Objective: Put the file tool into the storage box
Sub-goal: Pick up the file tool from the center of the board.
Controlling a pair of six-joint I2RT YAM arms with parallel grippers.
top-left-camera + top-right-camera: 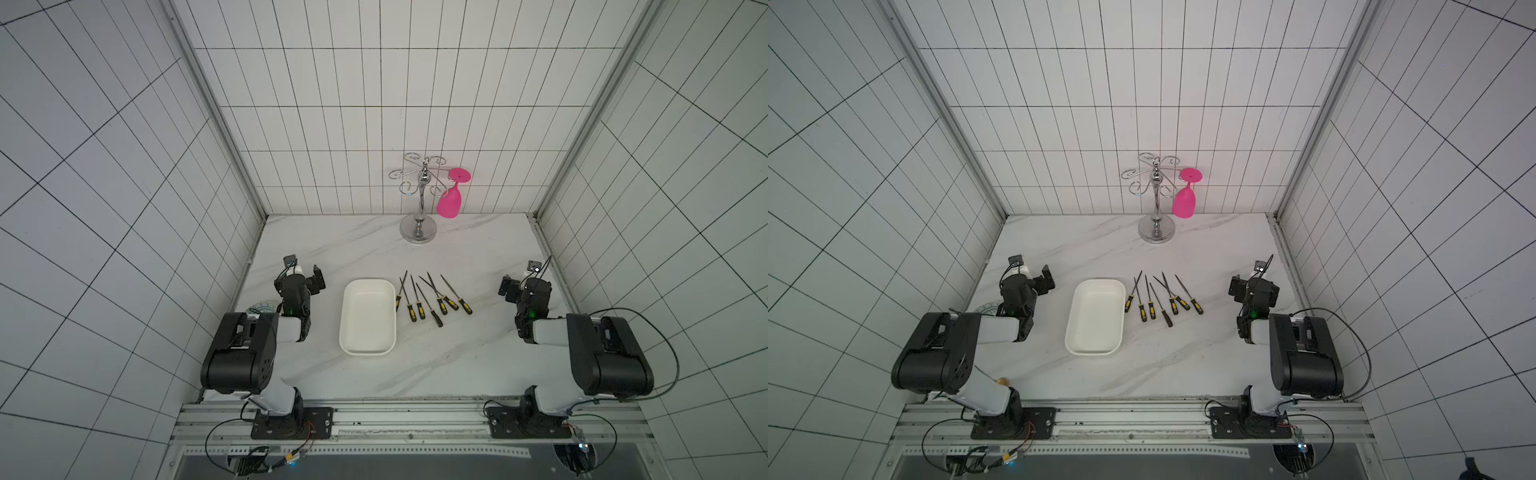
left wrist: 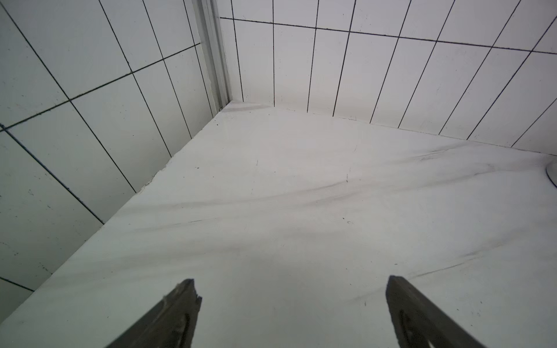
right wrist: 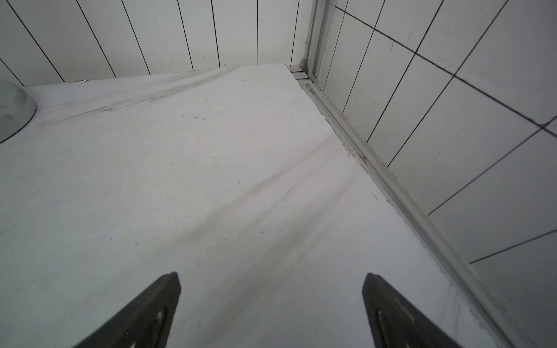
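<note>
I see a white marble-veined tabletop (image 1: 436,365) bearing a plain white shallow rectangular tray (image 1: 368,320), slim black-and-yellow-handled metal files (image 1: 421,311) just beside it, and a chrome glass stand (image 1: 418,230) near the back.

Files (image 1: 421,310) lie just right of the storage box (image 1: 368,328), stand (image 1: 419,229) behind them.

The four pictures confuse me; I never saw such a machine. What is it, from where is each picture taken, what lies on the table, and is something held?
It is a two-armed robot. Two pictures look down from above; two come from a camera on each wrist. On the table lie a white storage box, empty, and beside it several files. At the back a chrome rack holds a pink glass upside down. The left gripper and right gripper are open, holding nothing.
</note>
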